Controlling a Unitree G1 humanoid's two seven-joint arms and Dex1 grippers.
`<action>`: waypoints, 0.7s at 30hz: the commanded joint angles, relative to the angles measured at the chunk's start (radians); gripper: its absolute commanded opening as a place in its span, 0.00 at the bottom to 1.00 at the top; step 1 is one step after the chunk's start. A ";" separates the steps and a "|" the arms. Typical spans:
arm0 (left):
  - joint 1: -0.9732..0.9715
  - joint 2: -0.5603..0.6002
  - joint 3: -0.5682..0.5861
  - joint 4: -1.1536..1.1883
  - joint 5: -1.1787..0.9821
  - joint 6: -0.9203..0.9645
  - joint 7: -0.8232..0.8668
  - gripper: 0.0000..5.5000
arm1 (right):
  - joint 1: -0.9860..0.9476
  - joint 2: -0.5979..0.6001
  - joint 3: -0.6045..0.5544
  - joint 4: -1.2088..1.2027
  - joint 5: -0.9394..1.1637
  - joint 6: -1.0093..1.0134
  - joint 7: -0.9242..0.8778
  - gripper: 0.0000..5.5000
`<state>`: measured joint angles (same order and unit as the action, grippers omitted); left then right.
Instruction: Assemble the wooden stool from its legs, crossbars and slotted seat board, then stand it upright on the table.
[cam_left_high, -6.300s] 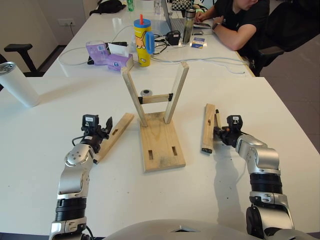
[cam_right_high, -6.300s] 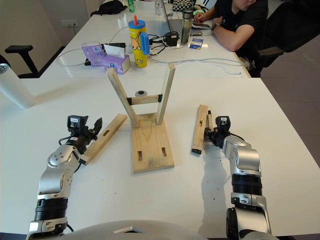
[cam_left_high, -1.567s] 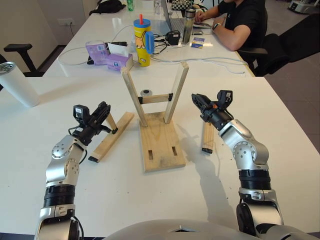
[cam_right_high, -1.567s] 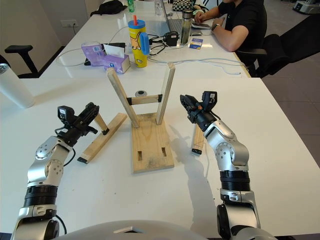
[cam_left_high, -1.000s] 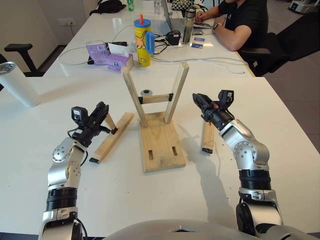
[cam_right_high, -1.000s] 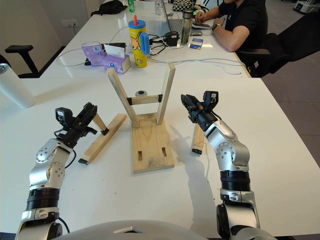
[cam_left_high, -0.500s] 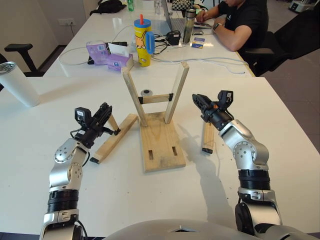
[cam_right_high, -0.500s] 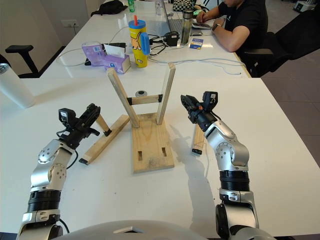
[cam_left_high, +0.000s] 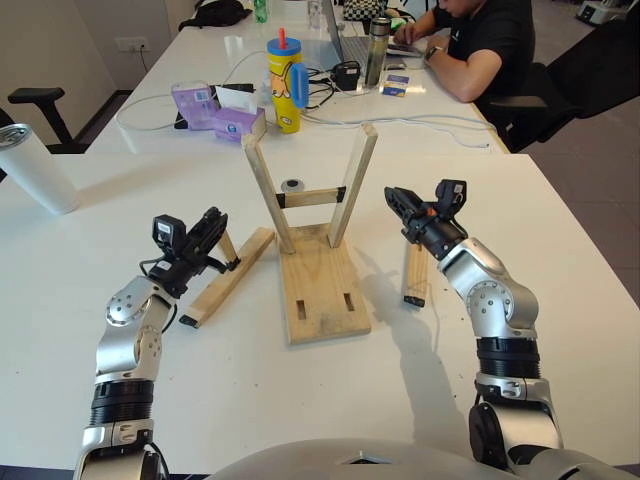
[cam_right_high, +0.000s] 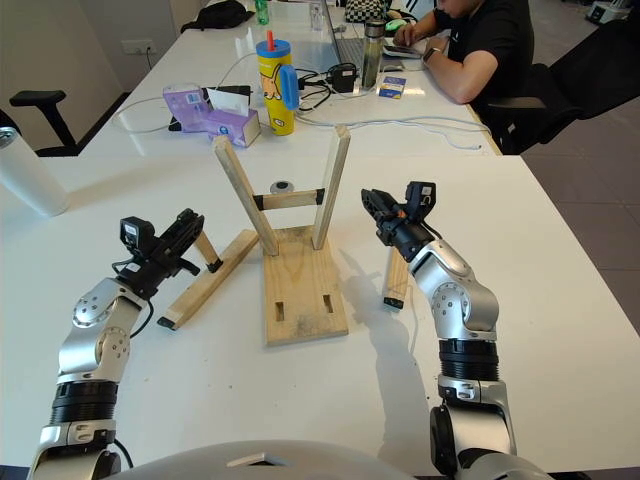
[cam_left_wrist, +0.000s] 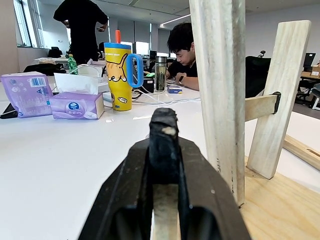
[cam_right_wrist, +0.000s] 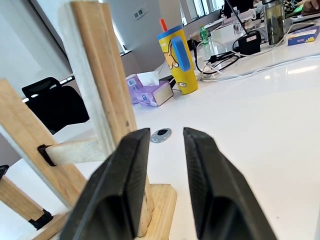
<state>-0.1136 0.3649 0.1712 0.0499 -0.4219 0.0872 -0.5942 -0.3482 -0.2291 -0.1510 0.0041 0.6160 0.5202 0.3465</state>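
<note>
The slotted seat board (cam_left_high: 322, 287) lies flat mid-table. Two legs (cam_left_high: 354, 183) stand in its far slots, joined by a crossbar (cam_left_high: 313, 197). My left gripper (cam_left_high: 210, 228) is shut on a short crossbar (cam_left_high: 227, 250); the crossbar's black-capped end rests against a loose leg (cam_left_high: 226, 278) lying to the board's left. The left wrist view has the crossbar's other black cap (cam_left_wrist: 162, 134) between the fingers, near a standing leg (cam_left_wrist: 220, 90). My right gripper (cam_left_high: 395, 198) hovers open, holding nothing, just right of the standing legs and above another loose leg (cam_left_high: 414, 272) on the table.
A yellow cup (cam_left_high: 286, 85), tissue boxes (cam_left_high: 215, 110) and cables sit on the far table. A white tumbler (cam_left_high: 35, 165) stands at far left, and a small round disc (cam_left_high: 293, 185) lies behind the stool. Bare tabletop stretches in front of the board.
Since 6.3 s ago both grippers rose off the loose legs. In the last second the left gripper edged right with its crossbar; the right arm barely moved.
</note>
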 joint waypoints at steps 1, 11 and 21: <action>0.000 0.014 0.009 -0.043 -0.004 0.034 0.008 0.08 | -0.024 0.007 -0.014 -0.001 0.003 0.015 -0.002 0.22; -0.002 0.010 0.018 -0.066 -0.012 0.062 0.002 0.08 | -0.024 0.011 -0.018 -0.003 0.001 0.018 -0.002 0.22; 0.008 -0.007 -0.001 -0.002 0.009 0.039 -0.020 0.08 | -0.027 0.016 -0.019 0.001 -0.002 0.021 0.001 0.22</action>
<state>-0.1098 0.3609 0.1776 0.0286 -0.4254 0.1313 -0.6068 -0.3554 -0.2169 -0.1635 0.0041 0.6158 0.5304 0.3465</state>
